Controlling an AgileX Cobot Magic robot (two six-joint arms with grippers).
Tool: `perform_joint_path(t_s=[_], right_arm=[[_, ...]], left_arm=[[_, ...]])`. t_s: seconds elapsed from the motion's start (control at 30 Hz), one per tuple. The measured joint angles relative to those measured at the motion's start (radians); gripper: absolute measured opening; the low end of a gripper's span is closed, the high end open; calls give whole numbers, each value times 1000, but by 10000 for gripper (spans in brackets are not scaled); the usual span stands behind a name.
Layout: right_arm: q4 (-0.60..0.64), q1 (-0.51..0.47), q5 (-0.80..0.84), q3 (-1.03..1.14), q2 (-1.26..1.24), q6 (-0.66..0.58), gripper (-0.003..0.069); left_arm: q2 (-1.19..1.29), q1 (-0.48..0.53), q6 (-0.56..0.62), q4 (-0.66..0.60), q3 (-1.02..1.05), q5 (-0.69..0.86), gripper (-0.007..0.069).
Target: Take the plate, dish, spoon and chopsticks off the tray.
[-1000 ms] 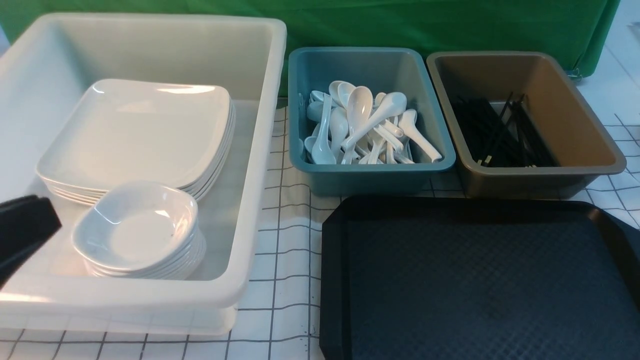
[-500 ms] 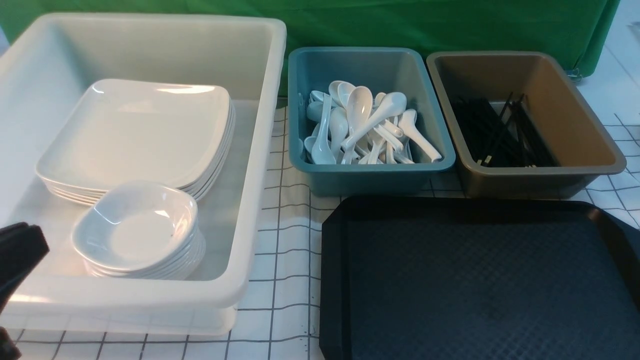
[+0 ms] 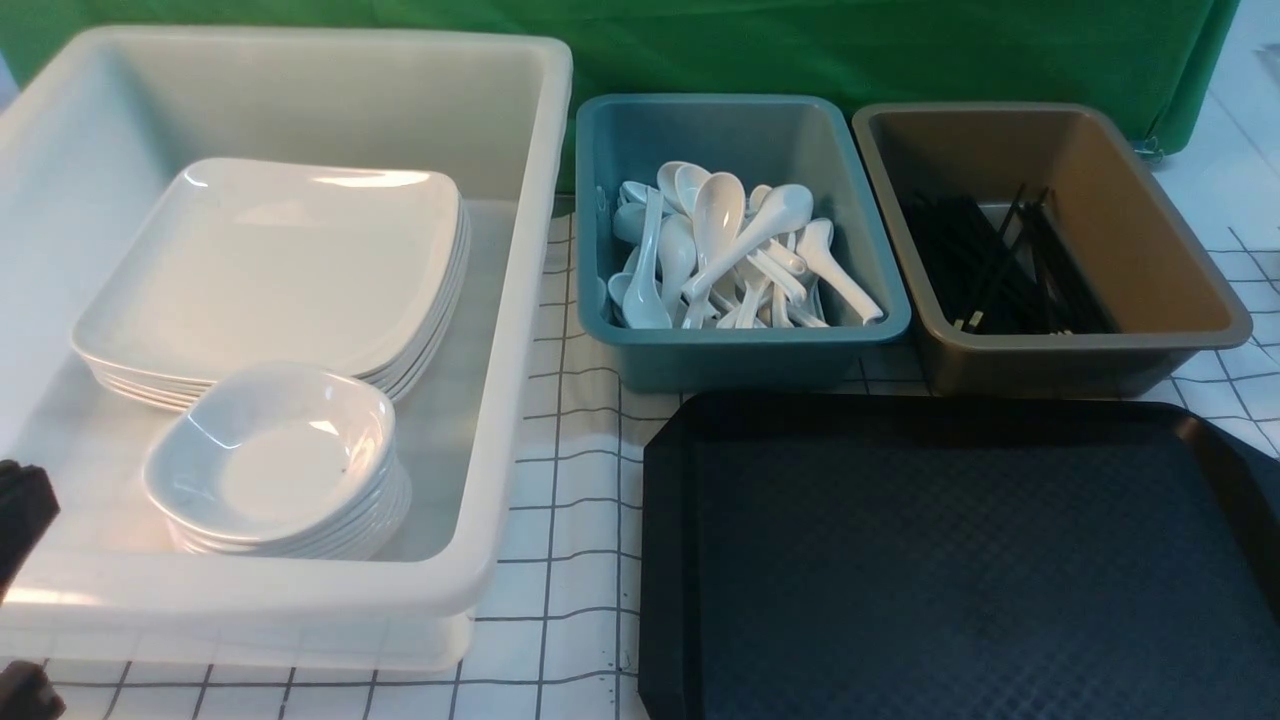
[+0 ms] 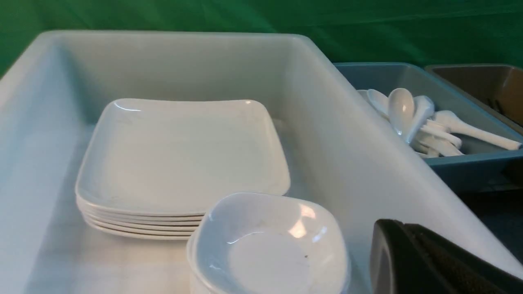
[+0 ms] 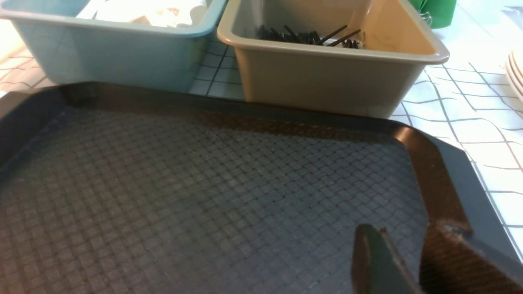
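Starting with the left gripper (image 3: 20,510) (image 4: 392,245): its two black fingers are pressed flat together and hold nothing. It hovers at the near outer corner of the white tub (image 3: 520,300).

Just ahead of that gripper, and a little to its right, sits the dish (image 3: 275,460) (image 4: 265,245). It is small, glossy, white and rounded-square, with a shallow bowl, and it tops a stack of like dishes. Farther ahead of the gripper, behind the dish, lies the plate (image 3: 280,260) (image 4: 179,155). It is large, glossy, white and square with rounded corners and a low raised rim, and it tops a stack of like plates. Both stacks stand inside the white tub, the dish stack overlapping the near edge of the plate stack.

The right gripper (image 5: 402,232) has its jaws apart with nothing between them. It hangs low over the near right part of the tray (image 3: 960,560) (image 5: 204,183), which is black with cut corners, a raised rim and a diamond texture.

Ahead of the right gripper, beyond the tray's far rim, stands the brown tub (image 3: 1150,250); the chopsticks (image 3: 1000,270), thin black sticks, lie in a bundle inside it. Ahead and to that gripper's left stands the teal tub (image 3: 740,355). The spoon (image 3: 720,215), white with a deep oval bowl, lies on a heap of like spoons in it
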Motion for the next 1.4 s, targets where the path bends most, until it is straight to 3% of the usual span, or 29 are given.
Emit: perform_joint_path(t_s=[0.1, 0.13, 0.17, 0.27, 0.53, 0.83, 1.4], right_arm=[[0, 0, 0, 0, 0, 0, 240], [0, 0, 0, 0, 0, 0, 240], [0, 0, 0, 0, 0, 0, 240], [0, 0, 0, 0, 0, 0, 240], [0, 0, 1, -1, 0, 0, 240], [0, 0, 2, -1, 0, 0, 240], [0, 0, 2, -1, 0, 0, 240]], left_arm=[[-57, 0, -136, 120, 75, -60, 5], [-101, 0, -265, 223, 125, -79, 5], [-106, 0, -265, 234, 131, -79, 5], [-188, 3, -415, 351, 218, -96, 5], [-263, 79, -447, 394, 340, -109, 5], [-264, 22, -438, 392, 340, -111, 5], [-264, 76, -437, 351, 340, -111, 5]])
